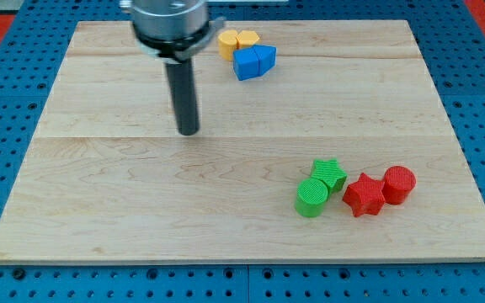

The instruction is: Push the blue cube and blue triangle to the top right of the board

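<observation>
The blue cube and blue triangle sit pressed side by side near the surface's top edge, a little right of centre, the triangle on the cube's 3 o'clock side. They are not in the top right corner yet; open wood lies between them and it. Touching them at 11 o'clock are two yellow blocks, shapes hard to make out, so a careless shove may drag those along too.

My tip rests down on the wood at about 8 o'clock from the blue pair, well apart from them, touching nothing. There is no hand on this arm, only the rod, so nothing opens or clamps. That spot to their left looks sensible: I judge a push toward 3 o'clock would drive both together.

Far off at 5 o'clock a green star, green cylinder, red star and red cylinder cluster, out of the way.
</observation>
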`<state>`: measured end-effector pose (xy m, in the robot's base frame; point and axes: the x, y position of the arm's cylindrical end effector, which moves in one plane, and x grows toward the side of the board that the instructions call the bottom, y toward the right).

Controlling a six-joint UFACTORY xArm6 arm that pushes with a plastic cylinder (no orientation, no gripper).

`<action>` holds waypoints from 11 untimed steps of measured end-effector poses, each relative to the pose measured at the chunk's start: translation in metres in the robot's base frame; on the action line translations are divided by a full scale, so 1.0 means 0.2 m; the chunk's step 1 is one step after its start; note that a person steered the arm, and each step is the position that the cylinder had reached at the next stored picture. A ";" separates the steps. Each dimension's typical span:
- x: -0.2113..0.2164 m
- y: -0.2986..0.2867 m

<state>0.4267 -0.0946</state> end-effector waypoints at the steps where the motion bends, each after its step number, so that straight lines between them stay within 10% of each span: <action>1: -0.13 -0.15; 3: -0.51 -0.13; 8: -0.87 1.04; 11: -0.92 0.16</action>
